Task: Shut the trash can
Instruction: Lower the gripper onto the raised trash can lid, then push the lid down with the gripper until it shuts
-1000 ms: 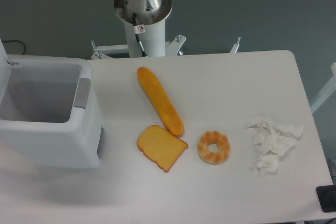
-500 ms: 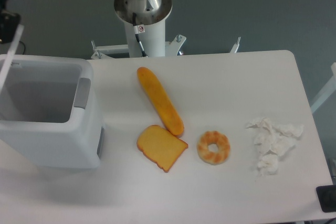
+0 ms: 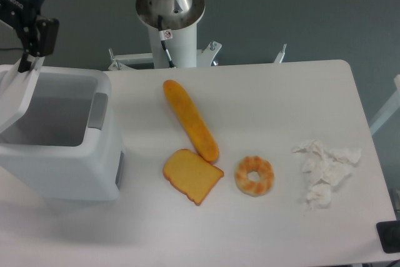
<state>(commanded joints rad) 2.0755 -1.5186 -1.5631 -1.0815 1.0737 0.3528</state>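
Trash can: white boxy bin at the left end of the table, mouth open, grey latch tab on the right rim
Lid: raised and tilted, hinged along the bin's left side, free edge up near the gripper, leaning in over the opening
Gripper: black, at top left, directly above the lid's raised edge, tips touching or just beside it
Claw state: cannot tell whether clenched or released, fingers too dark and partly cut off by the frame edge
Key relation: opening lies right of and below the gripper; lid's long axis runs front to back along the hinge, so closing probably calls for a push rightward and down toward the latch
Hidden: lid's left part and hinge cropped by the frame; bin's inside in shadow, contents unclear
Elsewhere: baguette, toast slice, doughnut, crumpled tissue, all well apart from the bin
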